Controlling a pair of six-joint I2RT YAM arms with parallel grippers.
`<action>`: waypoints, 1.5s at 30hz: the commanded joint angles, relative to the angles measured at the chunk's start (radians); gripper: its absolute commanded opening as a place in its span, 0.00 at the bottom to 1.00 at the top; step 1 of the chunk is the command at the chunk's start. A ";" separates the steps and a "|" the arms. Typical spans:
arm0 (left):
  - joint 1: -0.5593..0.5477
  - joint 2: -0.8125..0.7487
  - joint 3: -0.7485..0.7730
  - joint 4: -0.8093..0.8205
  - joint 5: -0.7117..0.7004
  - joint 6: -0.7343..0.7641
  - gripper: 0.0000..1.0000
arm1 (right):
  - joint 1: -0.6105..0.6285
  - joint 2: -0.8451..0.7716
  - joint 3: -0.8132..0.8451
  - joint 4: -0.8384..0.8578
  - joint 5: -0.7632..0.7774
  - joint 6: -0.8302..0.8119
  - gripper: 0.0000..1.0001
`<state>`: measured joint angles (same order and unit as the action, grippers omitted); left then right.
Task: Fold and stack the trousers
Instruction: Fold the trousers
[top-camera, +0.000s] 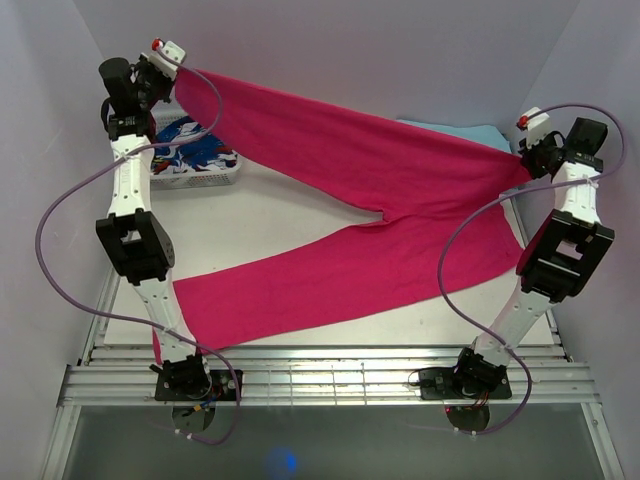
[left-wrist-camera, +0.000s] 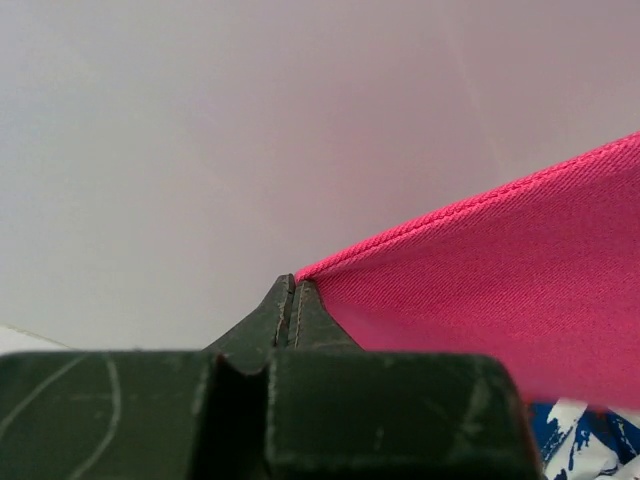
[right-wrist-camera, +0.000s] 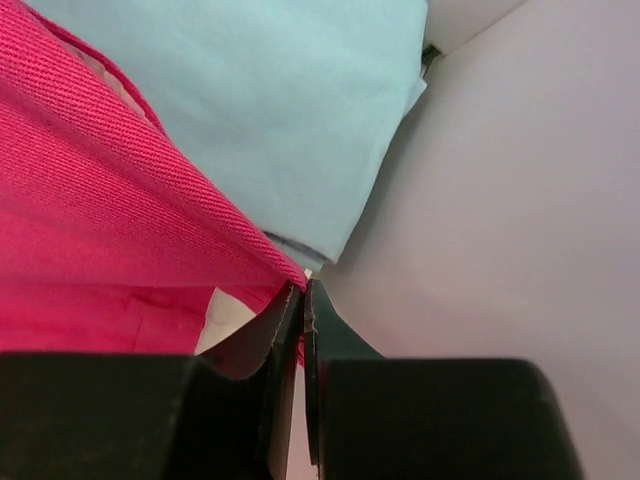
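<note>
Overhead, one pair of trousers (top-camera: 380, 190) fills most of the bench (top-camera: 290, 215). They are plain, bright magenta-pink, with two long legs that meet at a crotch just right of centre. One leg runs taut up to 11 o'clock, where the left end effector (top-camera: 181, 68) has its fingers pressed together on a corner of the stitched hem. The other leg lies flat, reaching toward 7 o'clock beside the left arm's lower link. At 3 o'clock the right end effector (top-camera: 524, 152) is pinched tight on the waist corner. Two arms are in view. One folded light blue cloth (top-camera: 470, 132) sits at 1 o'clock, partly under the trousers. One white basket (top-camera: 200, 180) at 10 o'clock holds one blue-white-red patterned garment (top-camera: 195, 150).
</note>
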<state>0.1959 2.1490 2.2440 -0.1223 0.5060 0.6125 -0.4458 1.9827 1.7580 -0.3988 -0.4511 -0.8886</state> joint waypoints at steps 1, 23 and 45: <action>0.060 -0.142 -0.036 0.154 -0.089 -0.005 0.00 | -0.056 -0.056 -0.018 0.098 -0.006 0.016 0.08; 0.155 -1.023 -1.352 -0.349 0.000 0.345 0.00 | -0.111 -0.240 -0.400 -0.023 -0.051 -0.495 0.08; 0.522 -0.863 -0.932 -0.945 0.262 0.616 0.00 | -0.139 -0.309 -0.343 -0.196 -0.106 -0.674 0.08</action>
<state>0.6258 1.3537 1.2572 -0.8375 0.7406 1.0210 -0.5323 1.7702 1.4555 -0.6361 -0.6090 -1.4498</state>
